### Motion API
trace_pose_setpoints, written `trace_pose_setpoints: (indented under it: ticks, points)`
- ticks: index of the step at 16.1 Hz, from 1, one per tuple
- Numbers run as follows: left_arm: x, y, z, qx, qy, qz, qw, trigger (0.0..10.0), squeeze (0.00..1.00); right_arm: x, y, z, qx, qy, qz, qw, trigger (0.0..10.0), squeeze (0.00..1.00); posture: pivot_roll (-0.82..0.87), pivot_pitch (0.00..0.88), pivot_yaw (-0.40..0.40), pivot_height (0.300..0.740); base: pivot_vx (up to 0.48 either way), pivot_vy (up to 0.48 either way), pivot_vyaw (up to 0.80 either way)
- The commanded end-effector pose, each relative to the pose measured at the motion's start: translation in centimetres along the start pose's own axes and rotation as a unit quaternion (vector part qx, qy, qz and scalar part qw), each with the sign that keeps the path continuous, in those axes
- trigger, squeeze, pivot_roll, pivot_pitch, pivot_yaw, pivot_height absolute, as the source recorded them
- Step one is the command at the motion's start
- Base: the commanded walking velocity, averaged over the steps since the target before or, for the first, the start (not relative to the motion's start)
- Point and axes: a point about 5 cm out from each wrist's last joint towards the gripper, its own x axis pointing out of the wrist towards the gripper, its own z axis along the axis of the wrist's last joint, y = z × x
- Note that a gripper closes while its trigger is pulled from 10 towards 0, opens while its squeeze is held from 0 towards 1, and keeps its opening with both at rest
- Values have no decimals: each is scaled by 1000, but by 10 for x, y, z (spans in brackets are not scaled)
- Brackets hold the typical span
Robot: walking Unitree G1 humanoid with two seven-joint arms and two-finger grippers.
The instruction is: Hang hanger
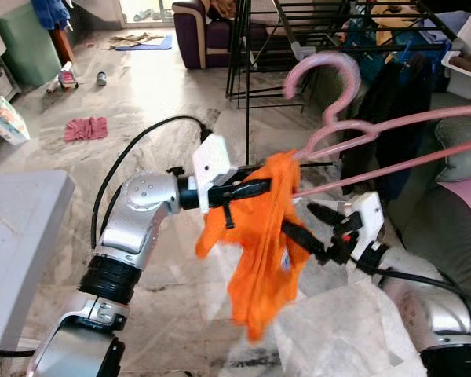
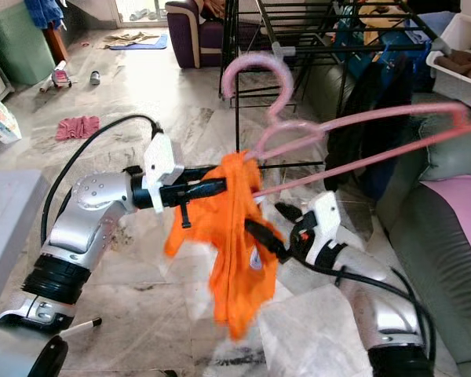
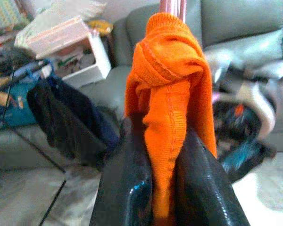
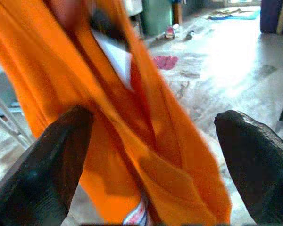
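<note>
In front of the drying rack | pink hanger with orange garment is pinched in the left gripper, long axis toward the sofa | right gripper is spread wide just below, beside the cloth.

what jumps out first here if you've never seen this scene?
An orange garment hangs mid-frame, bunched over a pink hanger that stretches off to the right. The left gripper is clamped on the cloth near its top; the right gripper sits open beside it, lower down.
</note>
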Motion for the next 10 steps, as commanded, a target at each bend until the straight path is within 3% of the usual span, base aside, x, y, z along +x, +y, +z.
trace_pose_setpoints:
  ticks: [1, 6, 10]
  points:
    - [-4, 2, -2, 11, 7, 6, 1000, 0, 0, -10, -5, 6, -2, -1, 6, 1000, 10000, 0, -3, 69, -8, 740, 0, 0, 0]
    - [-6, 1, -2, 8, 20, 4, 1000, 0, 0, -19, -13, 13, -15, 11, 15, 1000, 10000, 0, -7, 64, 0, 740, 0, 0, 0]
    - [0, -2, 15, 22, -5, -19, 1000, 0, 0, -18, -13, 2, -28, 35, 15, 999, 10000, 0, -4, 70, -3, 740, 0, 0, 0]
